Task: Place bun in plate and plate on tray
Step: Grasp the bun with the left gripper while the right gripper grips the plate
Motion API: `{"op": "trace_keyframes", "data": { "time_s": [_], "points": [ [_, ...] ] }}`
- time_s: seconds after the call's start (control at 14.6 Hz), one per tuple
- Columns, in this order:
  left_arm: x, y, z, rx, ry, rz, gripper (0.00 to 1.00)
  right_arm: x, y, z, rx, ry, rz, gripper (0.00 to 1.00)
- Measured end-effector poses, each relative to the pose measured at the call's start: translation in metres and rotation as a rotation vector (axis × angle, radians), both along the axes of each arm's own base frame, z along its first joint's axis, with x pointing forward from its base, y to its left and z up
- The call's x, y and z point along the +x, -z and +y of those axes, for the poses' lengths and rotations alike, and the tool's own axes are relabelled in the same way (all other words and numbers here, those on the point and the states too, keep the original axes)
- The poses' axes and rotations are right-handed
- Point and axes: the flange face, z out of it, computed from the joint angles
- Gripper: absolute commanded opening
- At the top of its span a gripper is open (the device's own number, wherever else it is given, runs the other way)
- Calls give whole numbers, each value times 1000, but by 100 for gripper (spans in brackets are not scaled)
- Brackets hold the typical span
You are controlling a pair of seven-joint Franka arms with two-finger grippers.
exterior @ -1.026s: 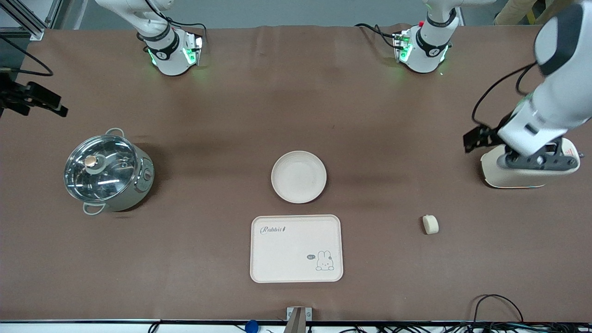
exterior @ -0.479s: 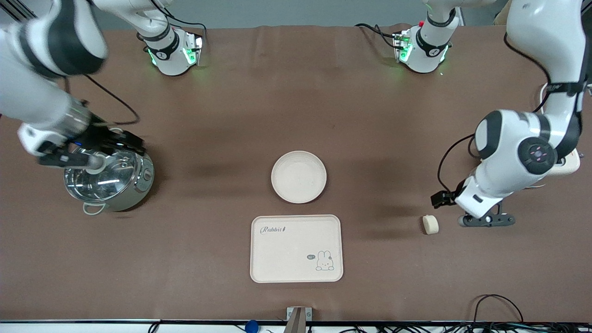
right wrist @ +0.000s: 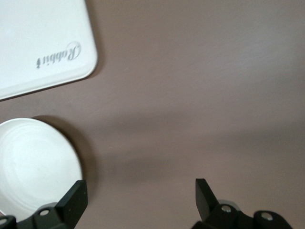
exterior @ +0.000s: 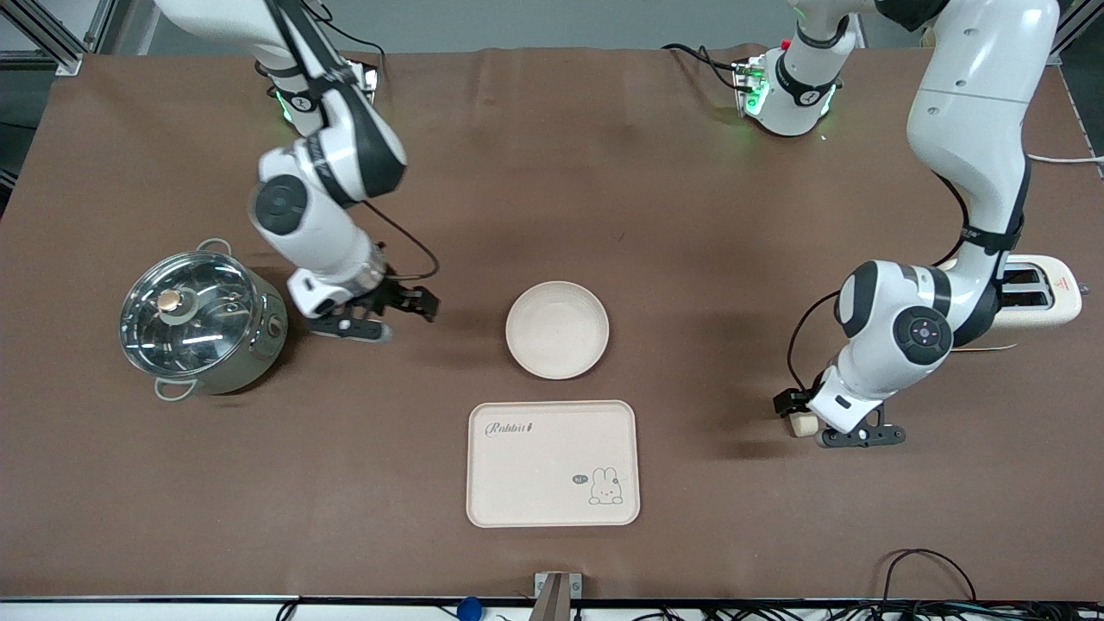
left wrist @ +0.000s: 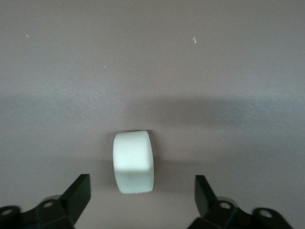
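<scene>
Right under the left gripper (left wrist: pixel 142 191) the bun (left wrist: pixel 133 162) is lying on the brown table (exterior: pixel 690 259), between wide-open, empty fingers. That gripper has just come down from the toaster (exterior: pixel 1039 297), so grabbing looks next. The right gripper (exterior: pixel 379 319), open and empty, is now hanging beside the plate (exterior: pixel 557 330), with the tray (exterior: pixel 553 463) near it.

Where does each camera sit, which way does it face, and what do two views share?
Front view: high across the table, facing both arms, the pot and toaster.
Left wrist view: looks down past the open left gripper at the bun.
Right wrist view: looks down past the open right gripper at the plate and tray, both shared with the front view.
</scene>
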Motion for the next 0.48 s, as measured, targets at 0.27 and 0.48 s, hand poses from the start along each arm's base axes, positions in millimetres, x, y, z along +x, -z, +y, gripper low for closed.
{"op": "trace_keyframes", "data": {
  "time_s": [0.27, 0.48],
  "points": [
    [6, 24, 0, -5, -5, 15, 55, -26, 53, 71, 25, 62, -33, 100],
    [9, 35, 0, -8, -7, 22, 39, -25, 79, 103, 41, 123, -38, 100]
  ]
}}
